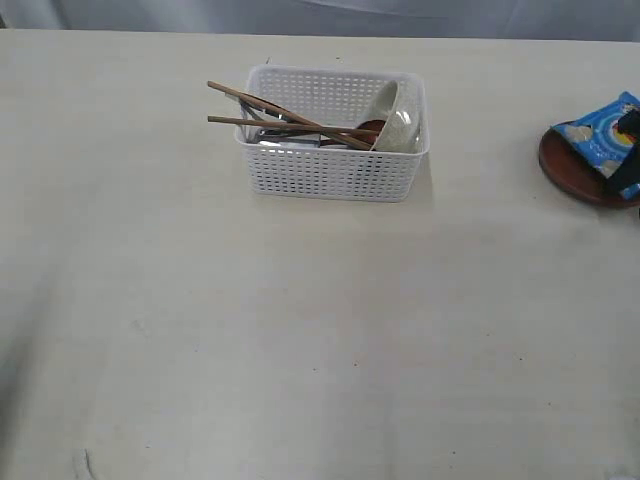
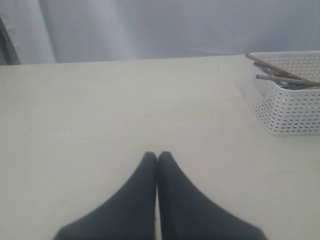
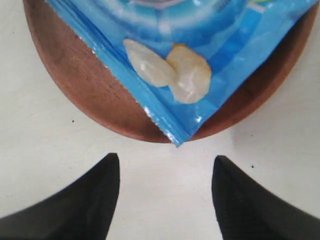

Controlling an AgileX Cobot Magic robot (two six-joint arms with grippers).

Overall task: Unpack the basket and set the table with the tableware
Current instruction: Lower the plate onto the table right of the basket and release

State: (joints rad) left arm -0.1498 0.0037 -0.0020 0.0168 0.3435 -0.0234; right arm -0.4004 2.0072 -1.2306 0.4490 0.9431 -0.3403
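A risk is being posed near the right edge of the tabletop (image 1: pixel 300 350). The right claw (image 3: pixel 166 160) is being held with its jaws wide apart and nothing between them. It is just beside the corner of a blue chip bag (image 3: pixel 200 55), which is being carried on the dark brown plate (image 3: pixel 75 85) and is overhanging its rim. If the jaws are being brought in low, the bag corner could be snagged, and the plate could be dragged along with it.

A second risk is being posed at the basket (image 1: pixel 330 170). Two chopsticks (image 1: pixel 290 118) are being propped across it with their ends jutting past its left rim. A careless reach could be flicking them out or shifting the light bin.

The left claw (image 2: pixel 157 156) is being held pressed together and empty, over bare tabletop, well apart from the basket.

The basket is being shown as a white plastic bin with lattice sides, standing upright toward the far middle of the tabletop. An off-white bowl (image 1: pixel 398 125) is being leaned on its side against its right inner wall.
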